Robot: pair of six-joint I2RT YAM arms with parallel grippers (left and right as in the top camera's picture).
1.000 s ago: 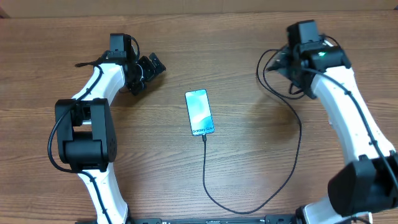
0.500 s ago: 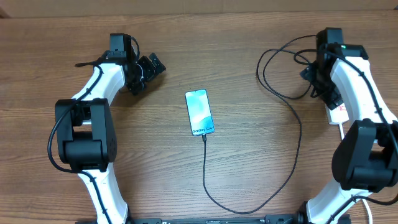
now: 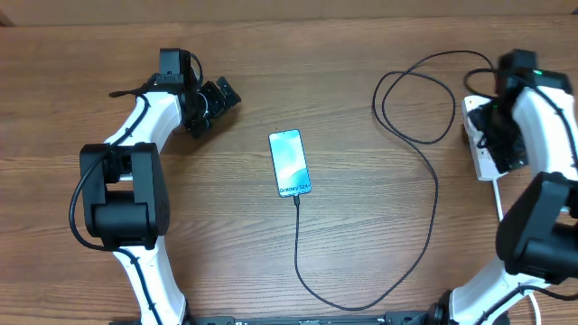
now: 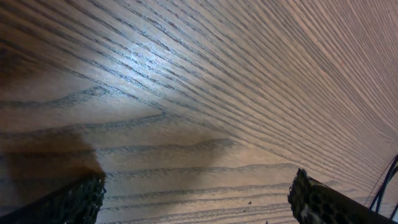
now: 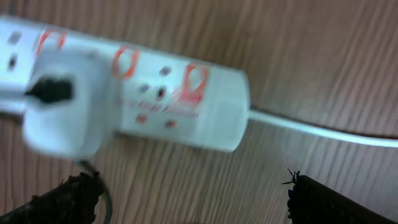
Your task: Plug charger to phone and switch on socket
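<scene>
The phone (image 3: 290, 162) lies flat mid-table with its screen lit. The charger (image 3: 437, 194), a thin black cable, meets the phone's near short edge, loops toward the front and runs up to the right. It ends in a white plug block (image 5: 62, 115) seated in the socket (image 5: 180, 102), a white power strip with red switch marks (image 5: 194, 78). The socket (image 3: 480, 122) lies at the right edge, partly under my right arm. My right gripper (image 5: 199, 205) hovers open just above and beside the strip's cord end. My left gripper (image 3: 217, 97) rests open at the far left over bare wood.
The socket's white cord (image 5: 323, 132) trails off to the right and runs down the table's right side (image 3: 499, 203). Black cable loops (image 3: 411, 95) lie left of the socket. The table (image 3: 226, 244) is bare wood around the phone.
My right arm has swung right, from above the cable loops to over the socket. The left arm, phone and cable have not moved.
</scene>
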